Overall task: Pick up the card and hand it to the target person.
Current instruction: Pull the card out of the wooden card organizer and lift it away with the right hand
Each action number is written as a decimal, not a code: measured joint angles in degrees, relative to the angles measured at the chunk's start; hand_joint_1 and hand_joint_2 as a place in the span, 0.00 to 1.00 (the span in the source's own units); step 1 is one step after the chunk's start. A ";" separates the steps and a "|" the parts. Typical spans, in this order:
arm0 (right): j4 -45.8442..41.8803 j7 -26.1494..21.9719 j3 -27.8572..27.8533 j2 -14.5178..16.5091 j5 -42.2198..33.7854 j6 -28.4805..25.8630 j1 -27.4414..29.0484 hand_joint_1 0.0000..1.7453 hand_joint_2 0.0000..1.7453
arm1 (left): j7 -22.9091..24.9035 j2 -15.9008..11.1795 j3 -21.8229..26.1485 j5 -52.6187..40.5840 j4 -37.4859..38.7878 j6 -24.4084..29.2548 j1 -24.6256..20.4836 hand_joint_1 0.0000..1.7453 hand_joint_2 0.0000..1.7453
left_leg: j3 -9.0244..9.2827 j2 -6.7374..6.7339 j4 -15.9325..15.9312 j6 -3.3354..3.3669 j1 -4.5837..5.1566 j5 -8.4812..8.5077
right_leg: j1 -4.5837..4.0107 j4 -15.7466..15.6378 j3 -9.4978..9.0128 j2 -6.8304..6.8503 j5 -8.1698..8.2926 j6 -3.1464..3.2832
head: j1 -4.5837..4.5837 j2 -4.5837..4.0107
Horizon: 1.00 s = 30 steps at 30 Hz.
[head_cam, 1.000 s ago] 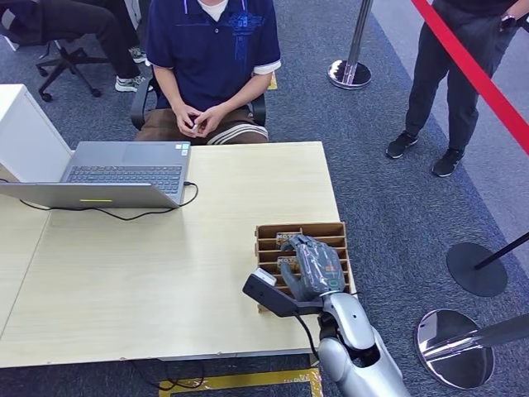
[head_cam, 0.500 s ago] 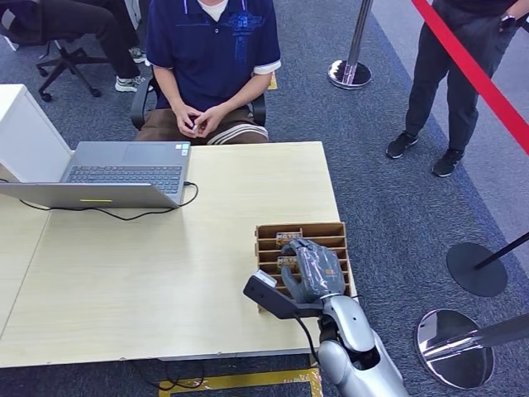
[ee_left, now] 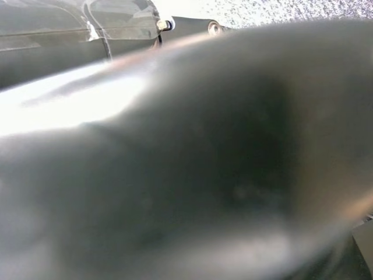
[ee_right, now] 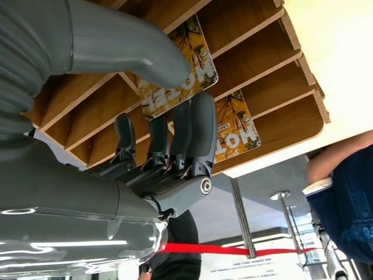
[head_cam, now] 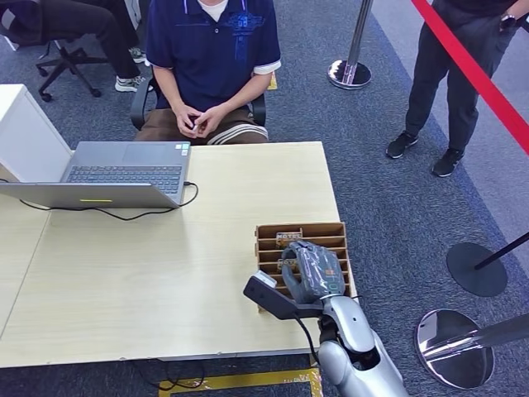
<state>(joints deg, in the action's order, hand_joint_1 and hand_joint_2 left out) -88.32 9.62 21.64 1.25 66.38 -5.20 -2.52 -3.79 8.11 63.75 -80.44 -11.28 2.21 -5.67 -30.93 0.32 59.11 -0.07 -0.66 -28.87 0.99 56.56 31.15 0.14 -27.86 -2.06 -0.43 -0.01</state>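
Carpeted office floor is surrounding a pale wooden table (head_cam: 187, 248), where the right hand (head_cam: 318, 271) is reaching down into a slotted wooden rack (head_cam: 336, 234) at about four o'clock on the tabletop. Its thumb (ee_right: 132, 49) is pressing one side of a yellow card (ee_right: 178, 76) while the fingers (ee_right: 193, 134) are curling toward the other, though a firm pinch is not certain. Since a second ago the hand has barely been shifting, suggesting the grasp is settling before any lift. A second card (ee_right: 237, 128) is sitting two slots over. At twelve o'clock a seated person (head_cam: 212, 50) is waiting with hands clasped, a laptop (head_cam: 125, 169) at ten o'clock
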 joint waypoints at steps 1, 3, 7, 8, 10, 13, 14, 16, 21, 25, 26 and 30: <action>0.00 0.00 0.00 0.00 0.00 0.00 0.00 0.63 1.00 | -0.01 -0.01 -0.03 -0.01 0.00 0.00 0.00 0.00 0.00 | 0.00 0.00 0.00 0.00 0.00 0.00 | 0.00 0.00 0.00 0.00 0.00 0.00 | 0.00 0.01; 0.00 0.00 0.00 0.00 0.00 0.01 0.00 0.63 1.00 | -0.03 -0.03 -0.07 -0.01 0.00 0.00 0.00 0.00 0.00 | 0.00 0.00 0.00 0.00 0.00 0.00 | 0.00 0.00 0.00 0.00 0.00 0.00 | 0.00 0.00; 0.00 0.00 0.00 0.01 0.00 0.07 -0.01 0.64 1.00 | -0.04 -0.07 -0.10 -0.01 0.00 0.00 0.00 0.00 0.00 | 0.00 0.00 0.00 0.00 0.00 0.00 | 0.00 0.00 0.00 0.00 0.00 0.00 | 0.00 -0.01; 0.00 0.00 0.00 0.01 0.00 0.10 -0.01 0.64 1.00 | -0.04 -0.08 -0.10 -0.01 0.00 0.00 0.00 0.00 0.00 | 0.00 0.00 0.00 0.00 0.00 0.00 | 0.00 0.00 0.00 0.00 0.00 0.00 | 0.00 -0.01; 0.00 -0.01 0.00 0.00 -0.01 0.21 -0.02 0.63 1.00 | -0.04 -0.09 -0.10 -0.01 0.00 0.00 0.00 0.00 0.00 | 0.00 0.00 0.00 0.00 0.00 0.00 | 0.00 0.00 0.00 0.00 0.00 0.00 | 0.00 -0.01; 0.00 -0.04 0.00 0.01 -0.04 0.35 -0.02 0.61 1.00 | -0.01 -0.11 -0.10 -0.01 0.00 0.00 0.00 0.00 0.00 | 0.00 0.00 0.00 0.00 0.00 0.00 | 0.00 0.00 0.00 0.00 0.00 0.00 | 0.00 0.00; 0.00 -0.04 0.00 0.01 -0.04 0.38 -0.03 0.59 1.00 | 0.01 -0.12 -0.10 -0.01 0.00 0.00 0.00 0.00 0.00 | 0.00 0.00 0.00 0.00 0.00 0.00 | 0.00 0.00 0.00 0.00 0.00 0.00 | 0.00 -0.01; 0.00 -0.05 0.00 0.01 -0.04 0.44 -0.03 0.54 1.00 | 0.06 -0.14 -0.10 -0.01 0.00 0.01 0.00 0.00 0.00 | 0.00 0.00 0.00 0.00 0.00 0.00 | 0.00 0.00 0.00 0.00 0.00 0.00 | -0.01 0.00; 0.14 -0.11 0.00 0.01 -0.11 0.55 -0.05 0.50 1.00 | 0.17 -0.19 -0.10 -0.01 0.00 0.04 0.00 0.00 0.00 | 0.00 0.00 0.00 0.00 0.00 0.00 | 0.00 0.00 0.00 0.00 0.00 0.00 | 0.00 -0.01; 0.42 -0.19 0.00 0.02 -0.22 0.63 -0.12 0.49 1.00 | 0.22 -0.27 -0.09 -0.01 0.00 0.17 0.00 0.00 0.00 | 0.00 0.00 0.00 0.00 0.00 0.00 | 0.00 0.00 0.00 0.00 0.00 0.00 | -0.01 0.00; 0.43 -0.20 0.00 0.02 -0.22 0.64 -0.14 0.50 1.00 | 0.23 -0.30 -0.08 -0.01 0.00 0.17 0.00 0.00 0.00 | 0.00 0.00 0.00 0.00 0.00 0.00 | 0.00 0.00 0.00 0.00 0.00 0.00 | 0.00 0.00; 0.48 -0.21 0.00 0.02 -0.26 0.66 -0.21 0.55 1.00 | 0.27 -0.36 -0.08 -0.01 0.00 0.17 0.00 0.00 0.00 | 0.00 0.00 0.00 0.00 0.00 0.00 | 0.00 0.00 0.00 0.00 0.00 0.00 | -0.01 0.00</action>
<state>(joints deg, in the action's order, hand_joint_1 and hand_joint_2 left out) -87.84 9.41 21.64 1.27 66.12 -4.54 -2.73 -3.51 7.75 63.67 -80.46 -11.28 2.38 -5.67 -30.94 0.32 59.11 -0.07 -0.66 -28.87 0.99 56.56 31.15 0.14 -27.86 -2.06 -0.44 -0.01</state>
